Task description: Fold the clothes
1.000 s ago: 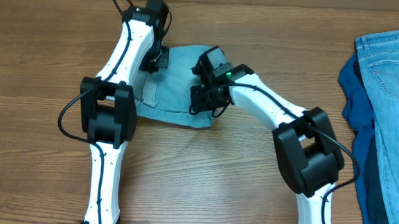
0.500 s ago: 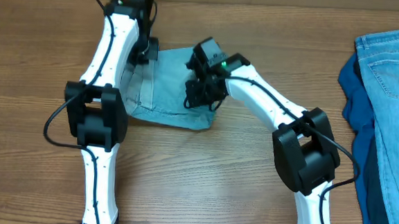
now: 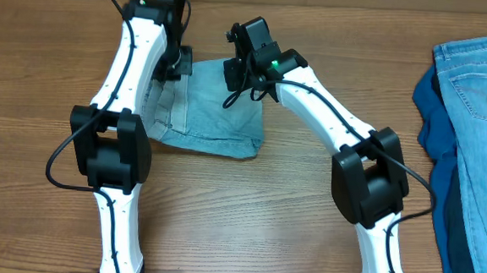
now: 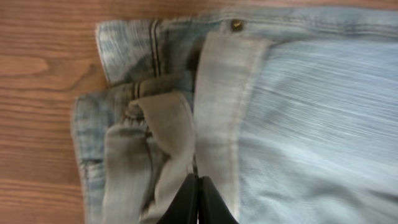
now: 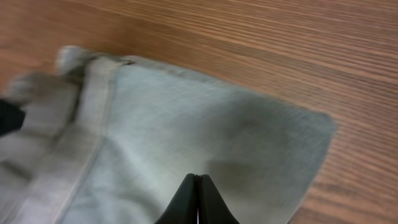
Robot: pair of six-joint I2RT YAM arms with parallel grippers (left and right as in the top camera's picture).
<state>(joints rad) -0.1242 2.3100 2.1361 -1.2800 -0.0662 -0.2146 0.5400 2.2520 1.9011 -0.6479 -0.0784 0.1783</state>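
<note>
Pale denim shorts [image 3: 215, 118] lie folded in a compact rectangle on the desk [image 3: 306, 217], toward 12 o'clock; the brighter denim garment [image 3: 480, 83] and dark blue cloth [image 3: 435, 123] sit at 3 o'clock. Left jaws are together over the waistband at the 10 o'clock corner. Right jaws are together at the 1 o'clock corner with nothing visibly pinched, raised above the shorts, not carrying.

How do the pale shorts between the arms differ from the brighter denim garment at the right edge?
Colour: the pale shorts are faded, greyish blue; the brighter denim garment is a stronger light blue. Pose: the shorts are folded into a compact block; the garment lies stretched out, running off the frame. Support: the shorts sit on the bare table; the garment lies over a dark blue cloth. Both are stitched denim.
</note>
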